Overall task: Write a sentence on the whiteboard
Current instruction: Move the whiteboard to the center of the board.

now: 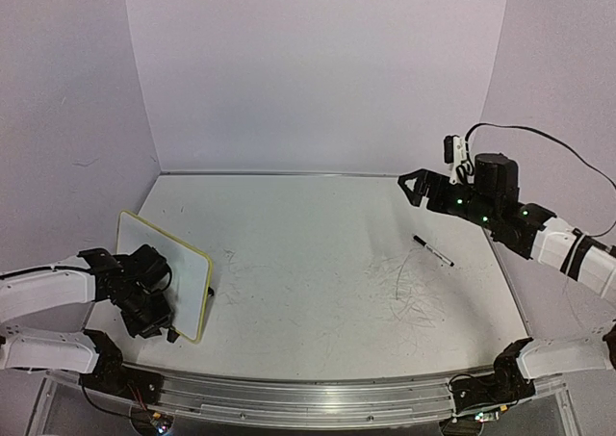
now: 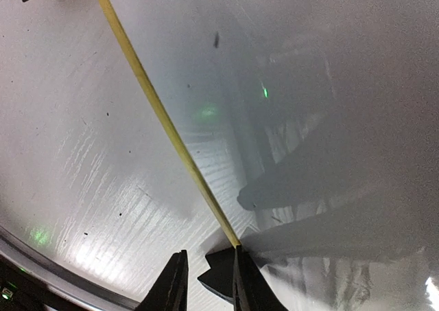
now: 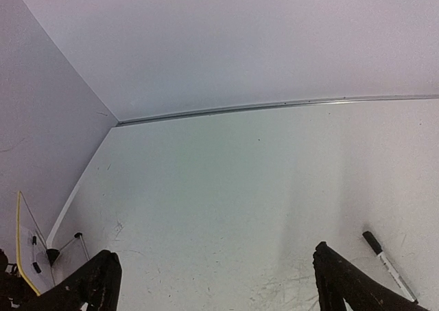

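Observation:
The whiteboard (image 1: 159,268), white with a pale yellow rim, stands tilted at the table's near left. My left gripper (image 1: 159,322) is at its near lower edge. In the left wrist view the yellow rim (image 2: 158,105) runs down to the right finger, a black foot (image 2: 218,275) sits between the narrow jaws, and my left gripper (image 2: 209,283) is shut on the whiteboard's edge. The sentence is out of view; the face seen from above is blank. My right gripper (image 1: 412,188) hangs open at the far right, nothing in it (image 3: 214,277). The whiteboard's edge (image 3: 19,246) shows at far left.
A black-and-white marker pen (image 1: 433,251) lies on the table right of centre, below the right gripper, and shows by the right finger (image 3: 388,266). Faint grey scribbles (image 1: 414,287) mark the tabletop near it. Walls close the back and sides; a metal rail (image 1: 308,393) runs along the near edge.

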Controlling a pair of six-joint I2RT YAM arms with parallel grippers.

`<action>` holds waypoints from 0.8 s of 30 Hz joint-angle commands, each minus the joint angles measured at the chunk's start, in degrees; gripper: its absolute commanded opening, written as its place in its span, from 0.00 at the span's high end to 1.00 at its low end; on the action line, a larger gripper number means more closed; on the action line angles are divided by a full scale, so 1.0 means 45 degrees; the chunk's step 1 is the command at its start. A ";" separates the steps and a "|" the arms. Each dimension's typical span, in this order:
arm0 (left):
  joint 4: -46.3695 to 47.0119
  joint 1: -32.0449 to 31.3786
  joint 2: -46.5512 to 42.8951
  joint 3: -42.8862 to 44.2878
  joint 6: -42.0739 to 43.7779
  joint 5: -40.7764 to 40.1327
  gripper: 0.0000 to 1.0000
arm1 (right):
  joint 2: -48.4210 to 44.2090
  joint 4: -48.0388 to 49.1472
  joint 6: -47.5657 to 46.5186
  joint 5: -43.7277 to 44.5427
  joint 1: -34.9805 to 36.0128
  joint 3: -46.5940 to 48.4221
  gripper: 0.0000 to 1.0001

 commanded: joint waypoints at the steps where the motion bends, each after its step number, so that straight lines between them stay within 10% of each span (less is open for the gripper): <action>1: 0.3699 -0.0379 0.0754 0.0285 -0.0164 0.0374 0.74 | 0.0591 0.1020 0.0308 -0.0281 0.0680 0.0039 0.02; 14: 0.5029 -0.0656 0.0977 0.0207 -0.0152 0.0394 0.74 | 0.4822 0.5151 0.1079 -0.1642 0.5164 0.0668 0.02; 24: 0.5285 -0.0730 0.0187 -0.0390 -0.0329 0.0410 0.74 | 1.1184 0.8496 0.2336 -0.3243 0.8238 0.5116 0.07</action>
